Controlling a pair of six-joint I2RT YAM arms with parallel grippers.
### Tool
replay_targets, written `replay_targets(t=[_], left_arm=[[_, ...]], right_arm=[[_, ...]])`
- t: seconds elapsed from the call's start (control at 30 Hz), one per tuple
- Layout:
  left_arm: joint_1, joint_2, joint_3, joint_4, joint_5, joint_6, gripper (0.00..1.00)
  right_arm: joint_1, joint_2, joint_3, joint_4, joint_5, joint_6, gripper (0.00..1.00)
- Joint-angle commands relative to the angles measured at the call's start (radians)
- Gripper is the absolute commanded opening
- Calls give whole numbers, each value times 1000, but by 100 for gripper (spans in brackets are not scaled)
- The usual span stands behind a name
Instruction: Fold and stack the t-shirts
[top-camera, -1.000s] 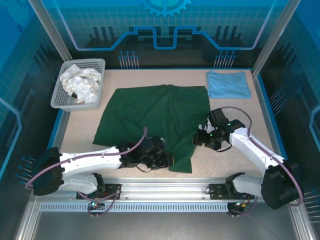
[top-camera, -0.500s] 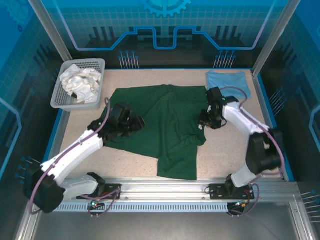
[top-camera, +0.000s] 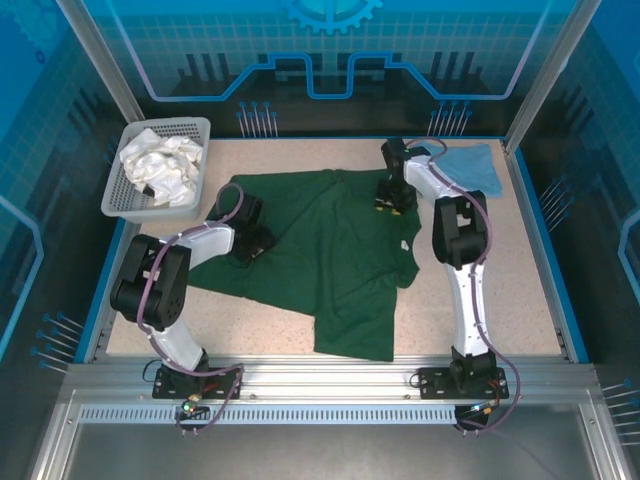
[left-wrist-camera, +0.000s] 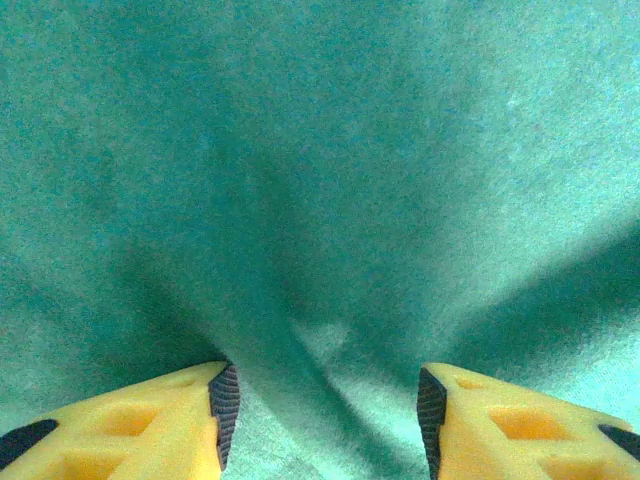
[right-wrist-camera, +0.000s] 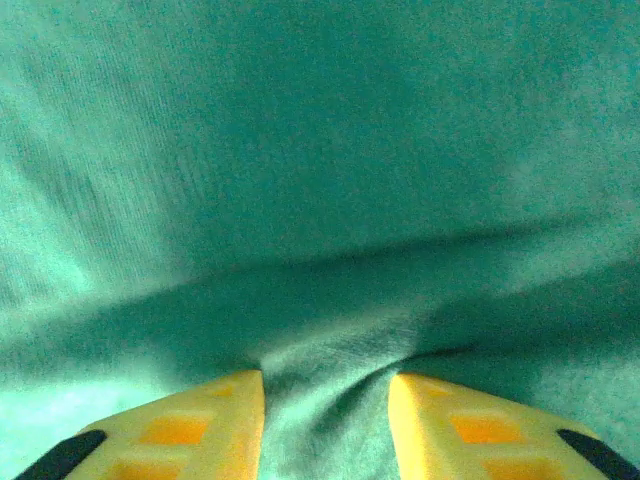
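Seen from the top external camera, a dark green t-shirt (top-camera: 320, 240) lies spread across the middle of the speckled table (top-camera: 500, 280), one flap reaching toward the near edge and its small white neck label (top-camera: 403, 246) showing by the right hem. A light blue t-shirt (top-camera: 478, 170) lies flat in the far right corner, apart from the green one. A white mesh basket (top-camera: 118, 200) sits in the far left corner, holding crumpled white cloth (top-camera: 160, 165). The left gripper (top-camera: 255, 240) is down on the green shirt's left edge, while the right gripper (top-camera: 392, 203) is down on its far right part, just beside the blue shirt. In the left wrist view, the dark green t-shirt (left-wrist-camera: 320, 150) fills the frame. The left gripper (left-wrist-camera: 325, 405) stands with its yellow fingers (left-wrist-camera: 180, 420) well apart, and a soft ridge of cloth rises in the gap without touching either dark pad, so the claw is open. In the right wrist view, over the same dark green t-shirt (right-wrist-camera: 320, 130), the right gripper (right-wrist-camera: 325, 400) has its fingers (right-wrist-camera: 460, 425) drawn closer together. They are still apart over a bunched pucker of green cloth, with creases running out to both sides.
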Motion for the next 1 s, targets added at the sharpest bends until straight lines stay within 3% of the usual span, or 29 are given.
replay_targets(t=[0.0, 0.23, 0.37, 0.43, 0.57, 0.73, 0.87, 0.97], left_arm=[[22, 11, -55, 70, 5, -32, 54], [43, -65, -186, 188, 28, -156, 58], [49, -42, -154, 212, 78, -166, 65], [57, -43, -118, 210, 118, -166, 70], [57, -161, -21, 84, 66, -111, 91], [89, -375, -18, -96, -36, -95, 89], [205, -534, -166, -172, -15, -132, 80], [361, -624, -298, -183, 90, -157, 73]], right_arm=[[1, 139, 167, -124, -26, -20, 42], [-18, 453, 716, -235, -125, 2, 48], [-39, 423, 663, -62, -202, 13, 56], [-47, 414, 722, -70, -194, 7, 62], [-54, 251, 708, -101, -204, -22, 71], [-26, -194, 345, -55, -163, -64, 76], [16, -673, -316, 161, -191, -8, 78], [35, -945, -775, 267, -232, 91, 76]])
